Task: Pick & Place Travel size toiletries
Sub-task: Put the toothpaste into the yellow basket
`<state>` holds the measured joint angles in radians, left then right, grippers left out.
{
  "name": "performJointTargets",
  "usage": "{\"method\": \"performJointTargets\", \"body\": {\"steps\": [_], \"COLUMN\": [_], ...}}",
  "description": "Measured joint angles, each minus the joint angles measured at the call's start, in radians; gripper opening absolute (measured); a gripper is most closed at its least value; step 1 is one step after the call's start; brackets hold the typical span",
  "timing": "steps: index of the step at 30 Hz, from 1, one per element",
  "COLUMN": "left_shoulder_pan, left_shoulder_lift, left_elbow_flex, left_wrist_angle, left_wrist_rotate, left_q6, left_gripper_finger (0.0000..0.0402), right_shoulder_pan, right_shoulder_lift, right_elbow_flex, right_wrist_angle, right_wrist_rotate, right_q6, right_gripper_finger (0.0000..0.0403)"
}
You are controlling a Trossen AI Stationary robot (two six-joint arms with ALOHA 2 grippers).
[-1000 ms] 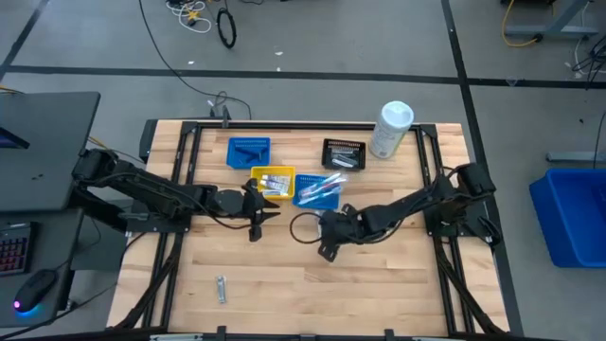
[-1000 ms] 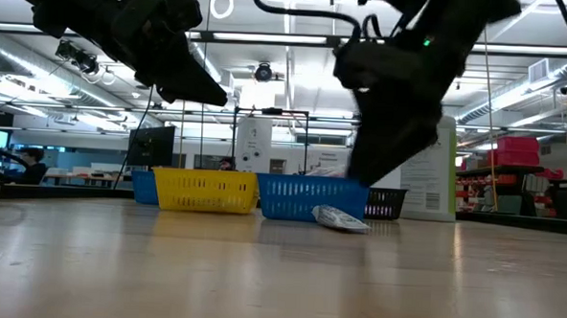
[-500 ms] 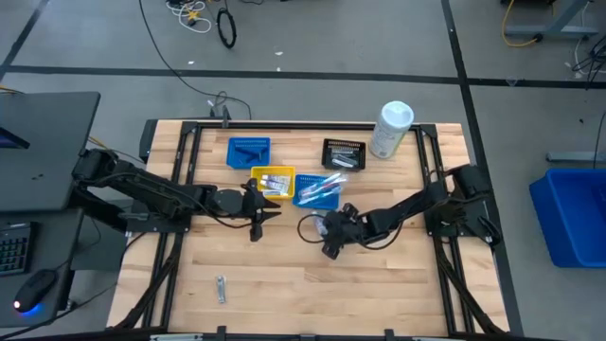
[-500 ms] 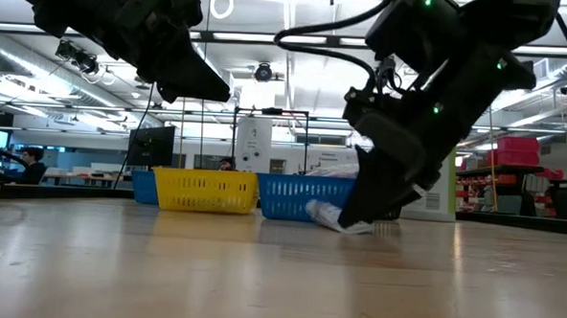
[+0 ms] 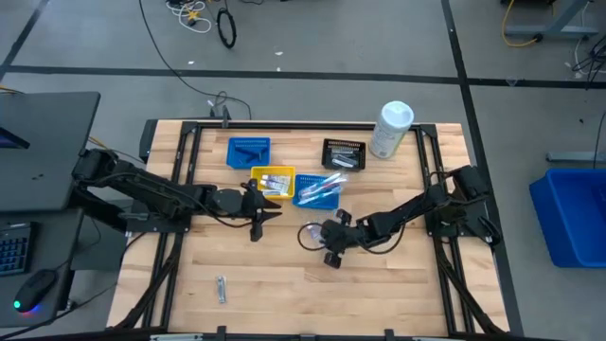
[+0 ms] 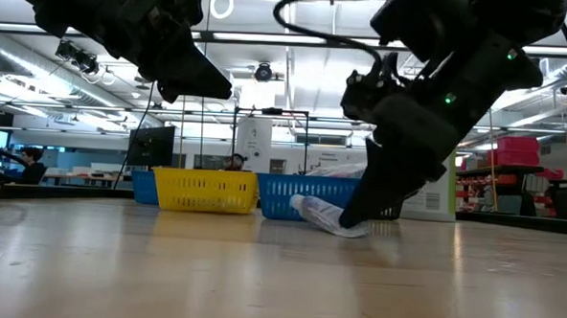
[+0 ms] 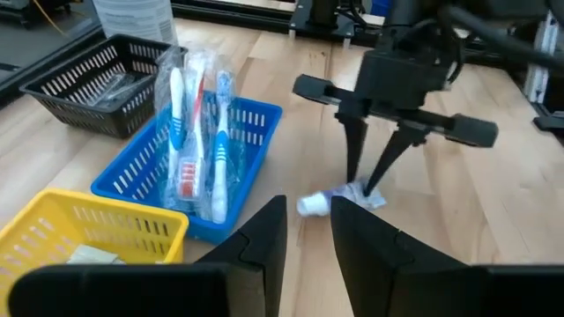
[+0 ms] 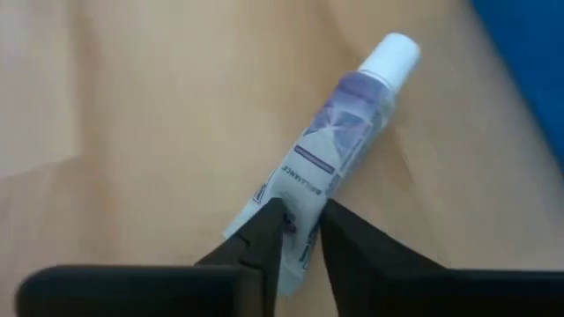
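While the tube (image 8: 330, 167) lies flat on the surface (image 5: 398, 284) beside the blue bin (image 7: 256, 132), the right hand (image 8: 295, 231), fingers nearly closed over its crimped tail, should be lifted gently; left hand (image 7: 304, 242) hangs slightly parted nearby.

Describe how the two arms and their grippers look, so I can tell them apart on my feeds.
Both arms are dark, nearly black, jointed links with black cables looping beside them. The left gripper and right gripper each have two slim, tapering dark fingers under a wide crossbar. Small green indicator lights glow on the right arm's wrist housing.
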<state>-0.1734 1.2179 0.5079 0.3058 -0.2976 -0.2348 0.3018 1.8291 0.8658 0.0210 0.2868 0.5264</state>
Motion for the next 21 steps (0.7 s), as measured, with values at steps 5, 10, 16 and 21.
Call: {"method": "performJointTargets", "body": {"steps": [5, 10, 16, 21], "left_shoulder_pan": [0.0, -0.001, 0.0, 0.007], "left_shoulder_lift": [0.0, 0.013, 0.109, 0.223], "left_elbow_flex": [0.0, 0.0, -0.001, 0.001], "left_wrist_angle": [0.002, 0.009, 0.013, 0.089], "left_wrist_rotate": [0.11, 0.21, 0.213, 0.186], "left_q6": [0.0, 0.003, -0.071, -0.194], "left_gripper_finger": [0.0098, 0.01, 0.0126, 0.0162], "right_shoulder_pan": [0.024, 0.04, 0.04, 0.04], "right_shoulder_lift": [-0.002, -0.002, -0.003, -0.004], "right_elbow_flex": [-0.001, -0.001, -0.001, 0.0], "right_wrist_angle": [0.089, 0.162, 0.213, 0.283], "right_wrist_rotate": [-0.032, 0.089, 0.152, 0.157], "right_q6": [-0.105, -0.264, -0.385, -0.445], "right_gripper_finger": [0.0052, 0.0046, 0.0044, 0.0043]}}
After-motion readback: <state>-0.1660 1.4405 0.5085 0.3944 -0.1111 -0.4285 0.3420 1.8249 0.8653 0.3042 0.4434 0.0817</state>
